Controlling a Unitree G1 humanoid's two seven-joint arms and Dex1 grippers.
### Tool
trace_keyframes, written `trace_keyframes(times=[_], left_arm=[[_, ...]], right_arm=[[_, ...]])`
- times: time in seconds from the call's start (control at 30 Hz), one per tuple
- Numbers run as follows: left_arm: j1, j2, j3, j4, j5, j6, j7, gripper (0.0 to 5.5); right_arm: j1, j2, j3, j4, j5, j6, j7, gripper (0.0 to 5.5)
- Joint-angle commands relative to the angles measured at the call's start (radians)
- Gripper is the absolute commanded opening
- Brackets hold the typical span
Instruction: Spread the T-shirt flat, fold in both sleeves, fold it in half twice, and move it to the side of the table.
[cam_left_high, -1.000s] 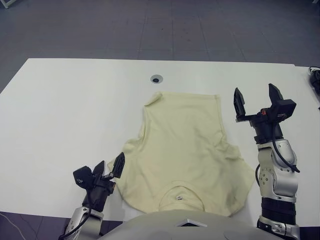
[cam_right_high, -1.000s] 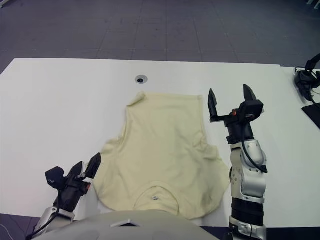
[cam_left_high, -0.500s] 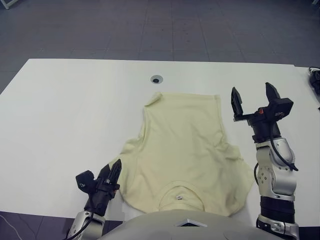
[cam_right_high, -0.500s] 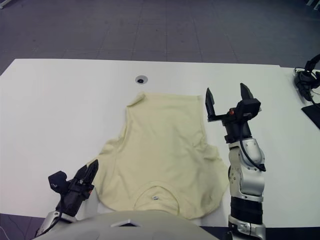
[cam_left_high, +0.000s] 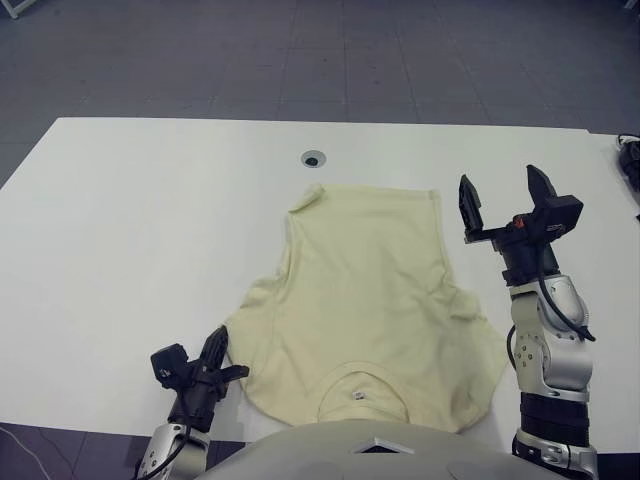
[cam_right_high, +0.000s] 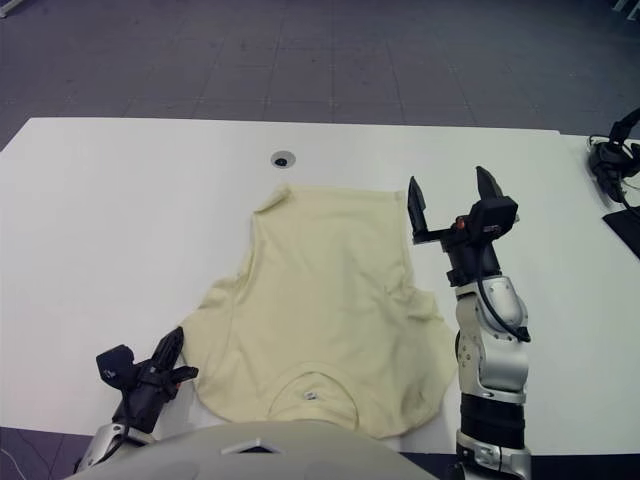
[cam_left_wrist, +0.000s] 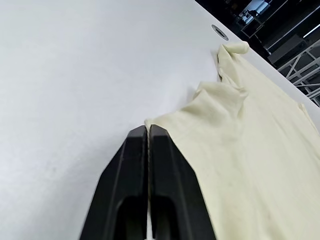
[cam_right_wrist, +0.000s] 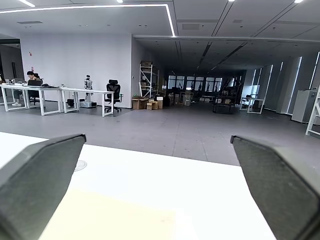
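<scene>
T-shirt (cam_left_high: 365, 300): likely soft, limp, light | you grip at left sleeve (cam_left_high: 252, 318) hem | left jaws closed on it | right jaws wide, empty

A cream T-shirt (cam_right_high: 320, 300) is being borne by the white counter (cam_right_high: 120, 220), with the right gripper (cam_right_high: 448, 182) being held agape beside its far corner and the left gripper (cam_right_high: 176, 357) at its near sleeve.
</scene>
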Motion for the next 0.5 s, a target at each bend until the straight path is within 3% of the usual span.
trace_keyframes(times=[0.03, 0.5], left_arm=[[0.013, 0.013, -0.033, 0.008, 0.094, -0.064, -0.012, 0.02], [0.022, 0.088, -0.17, 0.013, 0.464, -0.41, -0.056, 0.02]], right_arm=[[-0.005, 0.001, 0.009, -0.011, -0.002, 0.013, -0.001, 5.4], [0.001, 0.004, 0.016, -0.007, -0.003, 0.005, -0.002, 5.4]])
